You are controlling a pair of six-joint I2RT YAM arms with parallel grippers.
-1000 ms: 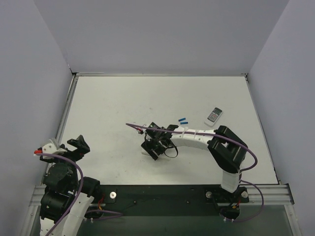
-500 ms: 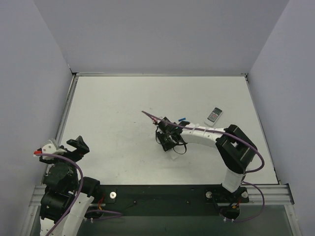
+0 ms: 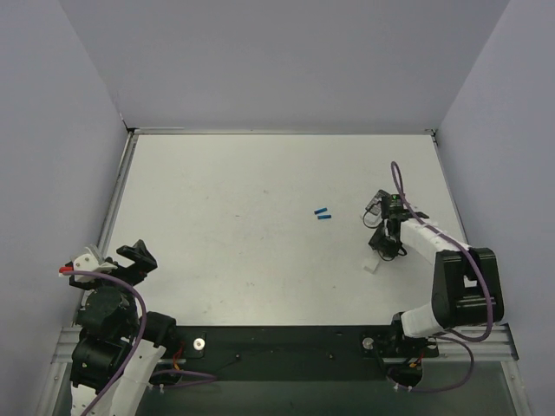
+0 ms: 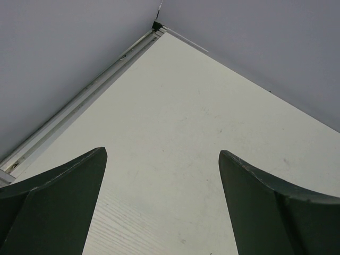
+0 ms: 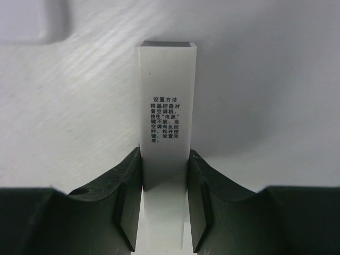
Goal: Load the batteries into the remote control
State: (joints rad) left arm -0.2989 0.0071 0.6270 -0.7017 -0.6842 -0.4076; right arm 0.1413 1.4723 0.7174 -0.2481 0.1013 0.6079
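Right pincer (image 5: 164, 178) clamping remote control (image 5: 166, 101), slim white bar

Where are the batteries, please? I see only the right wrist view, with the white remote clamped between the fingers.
Observer: In the top view, the batteries lie together on the table, to the left of the right gripper that holds the remote control, and apart from it.
Operator: Thank you. Is the left arm anywhere near them?
Observer: No. The left gripper sits by the table's left edge, near its base, open and holding nothing.
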